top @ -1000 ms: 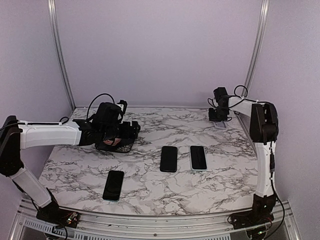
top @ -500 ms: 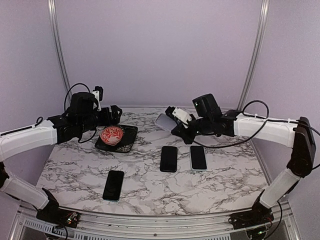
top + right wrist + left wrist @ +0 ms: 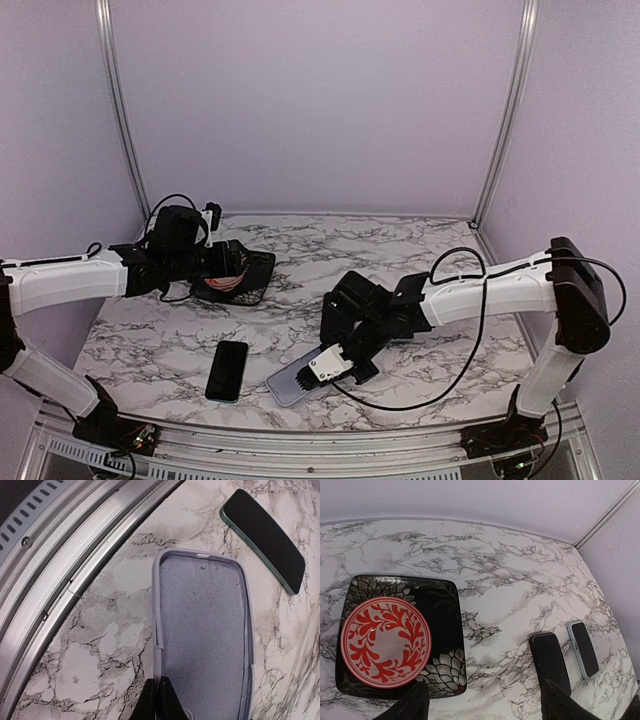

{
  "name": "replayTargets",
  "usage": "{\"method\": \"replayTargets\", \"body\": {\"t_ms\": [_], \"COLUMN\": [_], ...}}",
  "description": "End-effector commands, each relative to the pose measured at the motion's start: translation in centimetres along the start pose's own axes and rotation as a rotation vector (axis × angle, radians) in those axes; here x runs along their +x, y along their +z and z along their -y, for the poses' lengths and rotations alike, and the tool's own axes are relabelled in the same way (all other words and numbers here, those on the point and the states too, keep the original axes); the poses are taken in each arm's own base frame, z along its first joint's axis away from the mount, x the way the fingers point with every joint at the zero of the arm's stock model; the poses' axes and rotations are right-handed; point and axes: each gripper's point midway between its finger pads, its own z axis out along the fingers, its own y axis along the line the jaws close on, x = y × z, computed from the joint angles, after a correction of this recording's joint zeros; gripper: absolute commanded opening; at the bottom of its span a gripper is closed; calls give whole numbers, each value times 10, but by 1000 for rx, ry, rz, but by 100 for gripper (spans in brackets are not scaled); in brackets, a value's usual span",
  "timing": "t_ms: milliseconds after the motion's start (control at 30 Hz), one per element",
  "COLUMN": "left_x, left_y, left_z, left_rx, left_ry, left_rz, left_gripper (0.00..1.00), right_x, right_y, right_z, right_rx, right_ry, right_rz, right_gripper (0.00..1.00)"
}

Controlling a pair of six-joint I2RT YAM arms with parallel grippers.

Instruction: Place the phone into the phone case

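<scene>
A lavender phone case [image 3: 298, 380] lies open side up, at or just above the marble near the front rail. My right gripper [image 3: 322, 368] is shut on it. In the right wrist view the fingers [image 3: 159, 700] pinch the case's [image 3: 202, 635] left wall. A black phone with a teal edge [image 3: 228, 370] lies to the case's left; it also shows in the right wrist view [image 3: 263, 540]. My left gripper [image 3: 228, 262] is open and empty above the tray's near edge [image 3: 482, 711]. The left wrist view shows a black phone [image 3: 550, 661] and a silver-edged phone [image 3: 583, 649].
A black patterned tray [image 3: 442, 630] holds a red and white plate [image 3: 385, 641] at the back left; the tray also shows in the top view [image 3: 255, 275]. The metal front rail [image 3: 75, 545] runs close beside the case. My right arm covers the two middle phones in the top view.
My right arm has swung from the back of the table to the front centre, carrying the case down near the rail. My left arm has shifted a little and stays by the tray.
</scene>
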Motion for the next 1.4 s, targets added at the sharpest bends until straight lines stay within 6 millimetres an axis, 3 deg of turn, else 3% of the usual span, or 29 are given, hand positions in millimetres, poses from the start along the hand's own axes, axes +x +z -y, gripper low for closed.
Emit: {"method": "replayTargets", "body": {"t_ms": [0,100,200,300,400,500,533,600,667,767,867,967,1167,1367], "left_x": [43,59,82,115,149,176,184,200,215,230,245,265,291,300], "left_y": [9,5,1,-2,-8,-16,-18,-24,-29,-35,-36,-39,-47,-54], "left_z": [16,21,30,43,47,48,48,47,46,39,31,29,34,37], "left_rx": [91,73,75,115,126,130,129,138,146,131,100,95,119,150], "left_ry": [23,93,167,215,273,345,360,370,360,359,379,424,487,480], "left_rz": [-152,-188,-243,-333,-430,-512,-540,-593,-644,-680,-723,-795,-870,-913], "left_gripper": [75,73,70,58,45,42,41,37,32,28,26,23,20,20], "right_x": [10,15,5,-5,-20,-35,-31,-12,5,22,36,51,74,89], "right_y": [14,20,11,-3,-21,-45,-52,-61,-55,-32,-3,12,28,36], "right_z": [0,3,14,20,15,15,18,24,14,-8,-29,-39,-24,22], "right_rx": [-65,-73,-22,53,117,233,289,402,393,302,214,216,296,380], "right_ry": [-138,-169,-146,-46,143,382,522,858,1177,1478,1607,1666,1722,1702], "right_rz": [-74,-103,-88,-52,40,184,216,257,275,254,170,79,-26,-83], "right_gripper": [7,15,21,24,21,10,3,0,0,0,0,0,0,0]}}
